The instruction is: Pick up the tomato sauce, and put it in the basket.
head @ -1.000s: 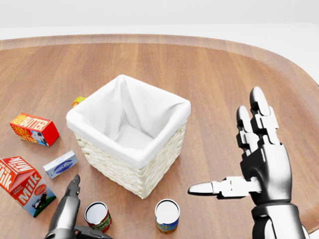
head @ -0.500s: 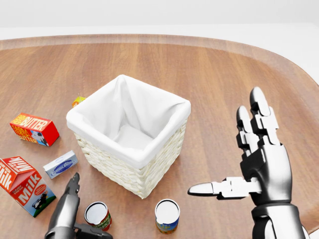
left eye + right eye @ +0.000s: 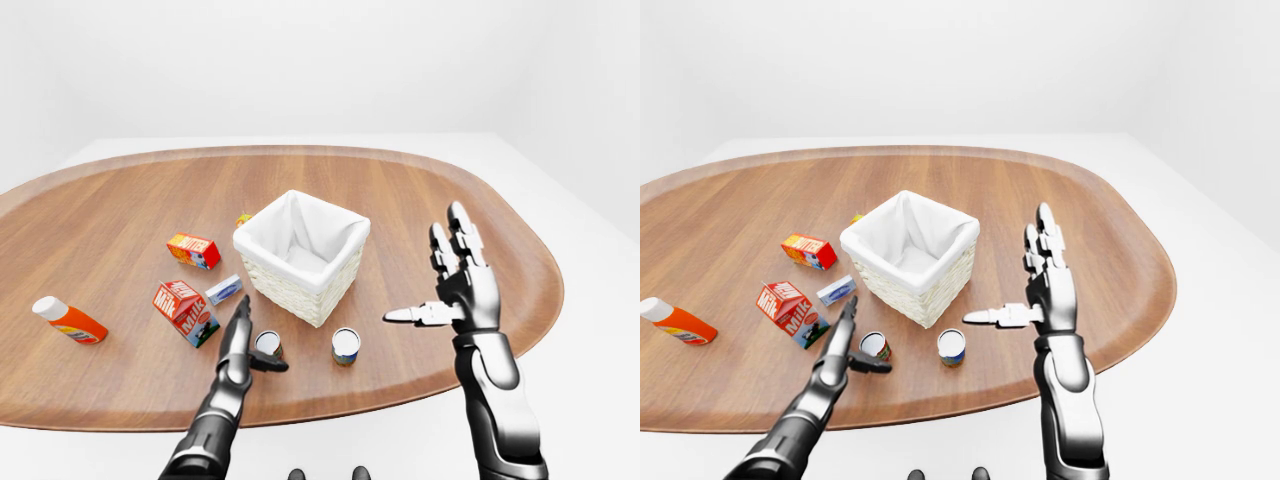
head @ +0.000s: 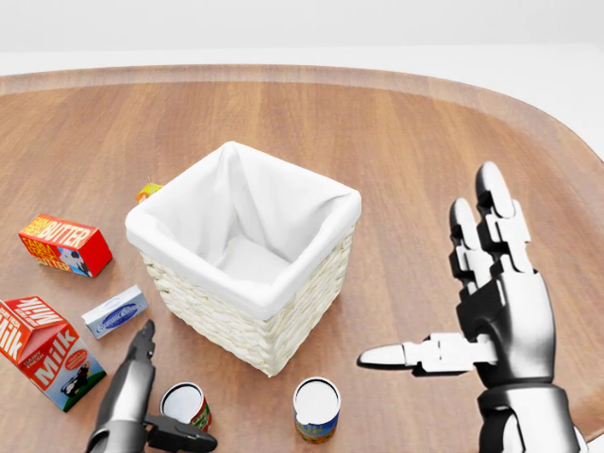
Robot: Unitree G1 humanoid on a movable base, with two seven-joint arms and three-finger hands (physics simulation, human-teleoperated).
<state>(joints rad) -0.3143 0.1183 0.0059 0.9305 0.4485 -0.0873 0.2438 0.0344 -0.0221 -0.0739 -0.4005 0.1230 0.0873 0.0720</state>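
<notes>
Left hand (image 4: 142, 415) is right on the red tomato sauce can (image 4: 186, 409), which stands upright just to its right, thumb reaching across the can's near side. Fingers spread apart, not clamped yet; I can't tell if they touch. Right hand (image 4: 491, 311) hangs wide open and empty, well to the right. The basket (image 4: 247, 283) sits just above the can.
</notes>
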